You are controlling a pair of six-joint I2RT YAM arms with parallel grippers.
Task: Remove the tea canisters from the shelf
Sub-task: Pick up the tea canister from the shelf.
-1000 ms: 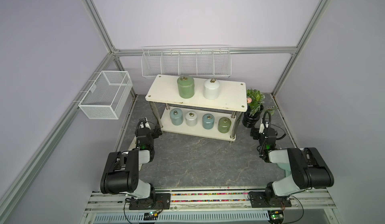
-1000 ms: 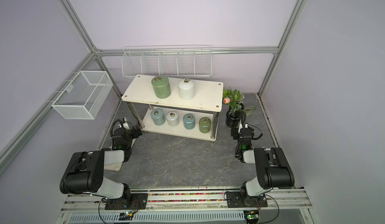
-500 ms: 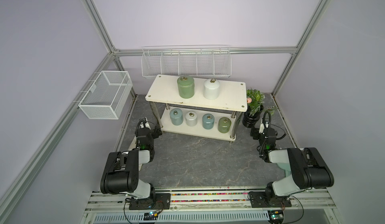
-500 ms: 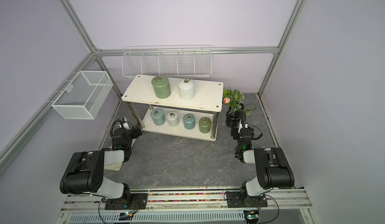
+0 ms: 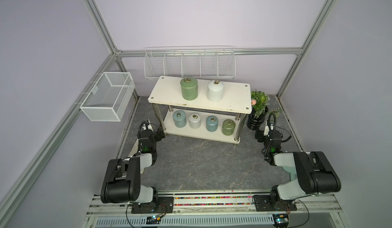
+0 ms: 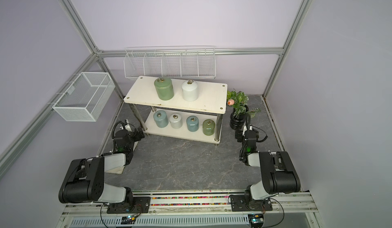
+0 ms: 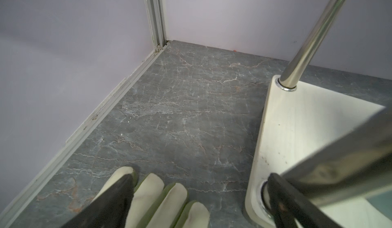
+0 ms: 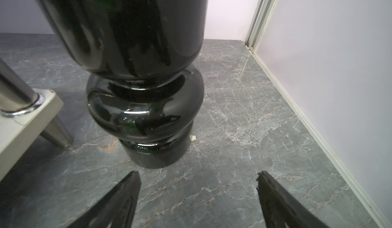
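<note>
Cream-white two-tier chrome-post shelf (image 5: 233,95) holding six glossy ceramic tea canisters (image 5: 188,88), two up top, four below, both arms folded low, left gripper (image 7: 200,175) wide apart at shelf corner, right gripper (image 8: 198,174) spread, facing glossy black vase (image 8: 144,101)

Blk vase (image 5: 256,123) w/ plant (image 5: 259,101), mesh basket (image 5: 99,114), wire rack (image 5: 189,67).

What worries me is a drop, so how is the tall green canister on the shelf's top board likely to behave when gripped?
The green canister shines like glazed ceramic, so it is probably slippery and fairly heavy. It would likely break if it fell from the top board. Its ring pull suggests a separate lid, which may lift off alone.
</note>
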